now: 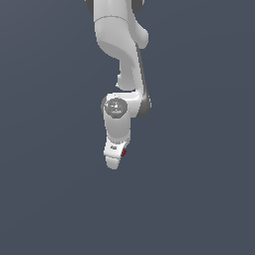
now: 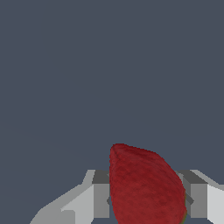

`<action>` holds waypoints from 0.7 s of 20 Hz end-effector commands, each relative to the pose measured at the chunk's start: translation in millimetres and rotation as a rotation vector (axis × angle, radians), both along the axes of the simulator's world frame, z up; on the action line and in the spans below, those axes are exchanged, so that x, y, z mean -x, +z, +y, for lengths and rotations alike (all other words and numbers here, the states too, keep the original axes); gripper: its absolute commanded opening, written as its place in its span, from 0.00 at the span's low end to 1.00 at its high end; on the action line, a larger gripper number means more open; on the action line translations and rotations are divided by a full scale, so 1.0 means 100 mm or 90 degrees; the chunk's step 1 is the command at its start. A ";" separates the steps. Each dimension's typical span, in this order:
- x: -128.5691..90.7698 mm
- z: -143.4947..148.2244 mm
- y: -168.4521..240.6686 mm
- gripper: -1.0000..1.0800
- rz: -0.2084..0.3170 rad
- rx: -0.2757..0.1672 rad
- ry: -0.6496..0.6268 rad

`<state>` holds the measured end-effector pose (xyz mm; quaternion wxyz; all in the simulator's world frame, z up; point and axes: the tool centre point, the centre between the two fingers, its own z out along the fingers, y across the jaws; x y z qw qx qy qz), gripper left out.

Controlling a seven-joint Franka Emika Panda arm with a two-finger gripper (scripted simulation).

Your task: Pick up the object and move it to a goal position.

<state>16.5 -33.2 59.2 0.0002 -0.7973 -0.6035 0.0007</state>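
Object: a dark red, bumpy strawberry-like lump [image 2: 142,188] with a sliver of green at one end; in the exterior view only a small red patch [image 1: 124,153] shows at the side of the claw.
Where it is: between the claw's fingers, one grey pad [image 2: 101,199] on each flank, the pointed end sticking out past the tips.
Claw: the white claw [image 1: 115,158] is closed narrowly on the strawberry, hanging below the arm's wrist.
Surroundings: plain slate-grey ground all round; no bench edge or corner shows, and no goal marker is visible, so the target cannot be placed.
Step in hand: judged to be the carry toward the goal.
Doing it well: keep the squeeze steady, since the lump is rounded and may slip; move smoothly, avoid wrist twists, and slow before arriving.
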 end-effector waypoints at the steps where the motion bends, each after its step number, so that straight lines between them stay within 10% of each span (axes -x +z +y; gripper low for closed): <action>1: -0.02 0.02 0.19 0.00 -0.001 0.000 0.000; 14: -0.16 0.14 1.63 0.00 -0.001 -0.001 0.002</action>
